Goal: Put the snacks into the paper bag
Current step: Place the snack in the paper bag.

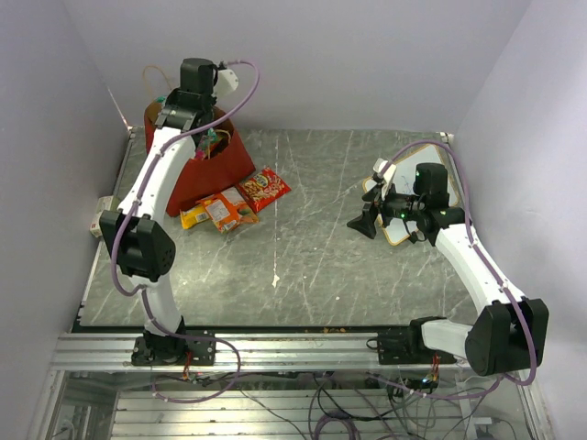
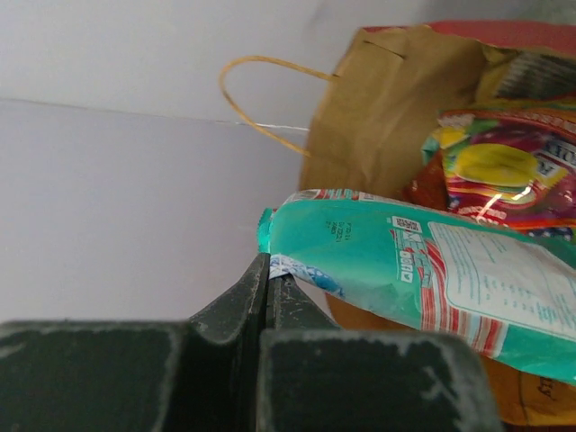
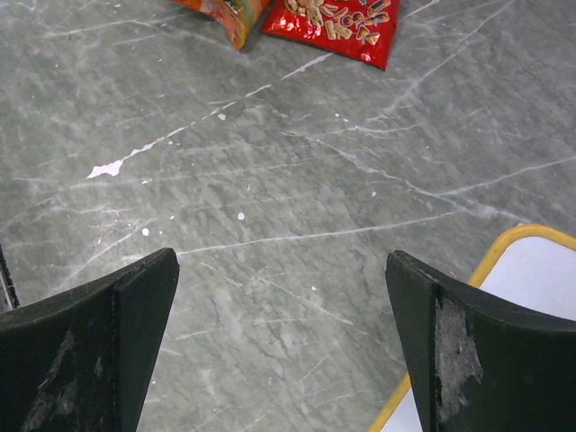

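Note:
The red paper bag [image 1: 206, 174] stands at the far left of the table, its brown inside [image 2: 378, 117] and a loop handle [image 2: 261, 99] showing in the left wrist view. My left gripper [image 1: 213, 139] is over the bag's mouth, shut on the corner of a teal packet [image 2: 405, 270]. A multicolour packet [image 2: 513, 175] lies inside the bag. A red packet [image 1: 264, 188], an orange packet [image 1: 226, 210] and a yellow one [image 1: 193, 216] lie on the table beside the bag. My right gripper [image 1: 370, 223] is open and empty above bare table; the red packet [image 3: 335, 25] shows in its view.
A white board with an orange edge [image 1: 404, 197] lies at the right under my right arm, its corner [image 3: 531, 279] in the right wrist view. The grey walls stand close behind the bag and at both sides.

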Controlling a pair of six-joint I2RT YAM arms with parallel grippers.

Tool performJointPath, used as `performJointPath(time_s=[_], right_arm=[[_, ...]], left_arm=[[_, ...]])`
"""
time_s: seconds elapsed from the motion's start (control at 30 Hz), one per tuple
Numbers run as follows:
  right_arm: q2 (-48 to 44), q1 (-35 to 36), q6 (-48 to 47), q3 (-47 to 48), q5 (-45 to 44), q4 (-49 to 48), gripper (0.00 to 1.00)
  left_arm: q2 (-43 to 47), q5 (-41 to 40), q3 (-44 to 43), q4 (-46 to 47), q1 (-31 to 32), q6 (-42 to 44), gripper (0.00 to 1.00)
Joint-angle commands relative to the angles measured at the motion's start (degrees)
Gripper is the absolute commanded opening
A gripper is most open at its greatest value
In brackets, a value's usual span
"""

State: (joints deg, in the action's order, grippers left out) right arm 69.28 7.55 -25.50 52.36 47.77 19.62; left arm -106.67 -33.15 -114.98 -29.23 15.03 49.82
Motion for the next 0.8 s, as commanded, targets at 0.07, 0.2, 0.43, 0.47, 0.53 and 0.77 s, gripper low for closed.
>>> performJointPath(time_s=[0.07, 0.2, 0.43, 0.47, 0.53, 0.77], right_arm=[[1.30, -0.34, -0.29, 0.46, 0.85, 0.28, 1.00], [0.90, -0.34, -0.08, -0.24, 0.58, -0.63, 1.00], [0.89, -0.35, -0.19, -0.14, 0.23, -0.39, 1.00], [0.79, -0.34, -0.19, -0.23, 0.14, -0.45, 1.00], [0.75, -0.37, -0.19, -0.20, 0.26, -0.43, 1.00], [0.47, -0.36, -0.30, -0.25, 0.09, -0.47, 1.00]], left_arm=[[-1.71, 5.50, 0.33, -3.65, -0.88, -5.49, 0.07], [-2.24, 6.64, -1.29, -3.56, -0.88, -7.51, 0.07], [0.54, 8.76, 5.35, 0.45, -1.00, -10.76, 0.07], [1.24, 8.42, 7.15, 1.35, -1.11, -10.52, 0.07], [3.09, 8.69, 11.35, 2.75, -1.58, -10.66, 0.07], [9.87, 11.11, 18.73, 4.08, -1.93, -11.69, 0.16]])
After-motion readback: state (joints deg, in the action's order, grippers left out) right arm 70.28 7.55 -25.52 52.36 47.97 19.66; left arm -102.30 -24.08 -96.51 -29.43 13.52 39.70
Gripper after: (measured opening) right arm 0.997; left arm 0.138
